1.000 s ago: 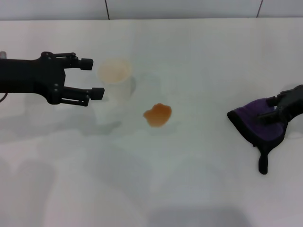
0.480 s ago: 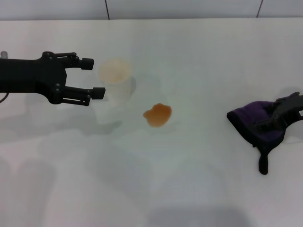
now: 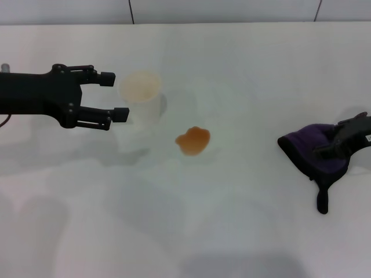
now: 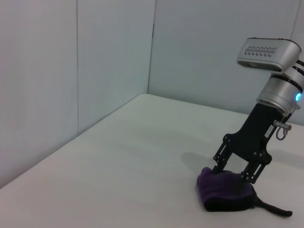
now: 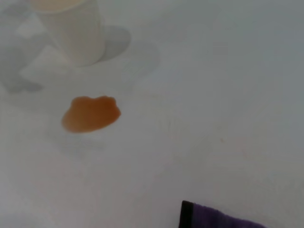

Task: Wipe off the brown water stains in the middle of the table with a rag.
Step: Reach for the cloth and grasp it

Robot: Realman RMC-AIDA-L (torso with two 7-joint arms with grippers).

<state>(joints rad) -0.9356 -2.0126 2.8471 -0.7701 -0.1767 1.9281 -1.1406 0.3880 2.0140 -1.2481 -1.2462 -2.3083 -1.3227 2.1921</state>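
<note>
The brown water stains (image 3: 193,141) form one small orange-brown blot in the middle of the white table (image 3: 232,220); the blot also shows in the right wrist view (image 5: 90,114). The dark purple rag (image 3: 313,153) lies at the right edge, its black tail pointing toward the front. My right gripper (image 3: 336,142) stands on the rag's top. In the left wrist view its fingers (image 4: 232,173) are spread apart and touch the rag (image 4: 225,192). My left gripper (image 3: 114,95) is open and empty, hovering just left of the cup.
A white paper cup (image 3: 141,95) with a tan-tinted inside stands upright just behind and left of the stain; it also shows in the right wrist view (image 5: 71,33). A wall runs along the table's far edge.
My right gripper has shifted slightly down and to the right on the rag. The rag, stain, cup and left arm have stayed where they were.
</note>
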